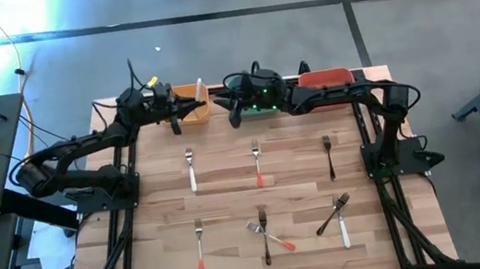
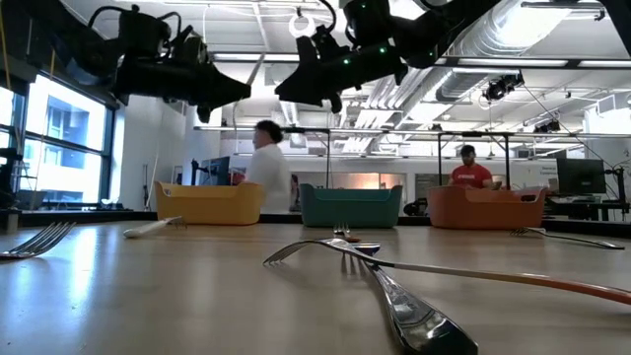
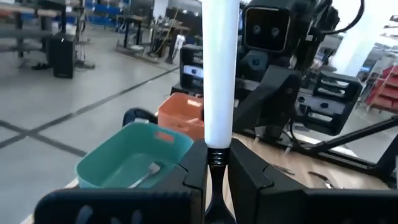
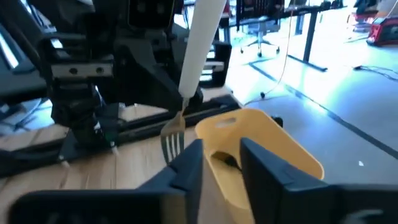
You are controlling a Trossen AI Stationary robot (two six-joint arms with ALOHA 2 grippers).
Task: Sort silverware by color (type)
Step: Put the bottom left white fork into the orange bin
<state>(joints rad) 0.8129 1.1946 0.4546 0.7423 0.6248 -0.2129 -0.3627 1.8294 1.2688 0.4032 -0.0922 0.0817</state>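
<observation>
silverware: metal forks with thin handles | white-handled fork (image 3: 221, 74) upright, clamped in left claw (image 3: 217, 163) | others flat, scattered on wooden desk (image 1: 227, 178)

The left arm reaches up the table from 9 o'clock to about 11 o'clock. Its elbow is bent low near the left edge. The left gripper (image 1: 183, 110) sits at the end of that arm and points toward 3 o'clock. Its two fingers (image 3: 193, 168) are pinched tight on a white stick.

The right arm comes from the 3 o'clock side, goes up to the far edge, then runs along it to about 12 o'clock. The right gripper (image 1: 228, 102) points toward 9 o'clock, facing the left one. The two are near each other but apart. Its fingers (image 4: 186, 163) stand apart with a gap between them, holding nothing.

Both grippers hang high in the air.
</observation>
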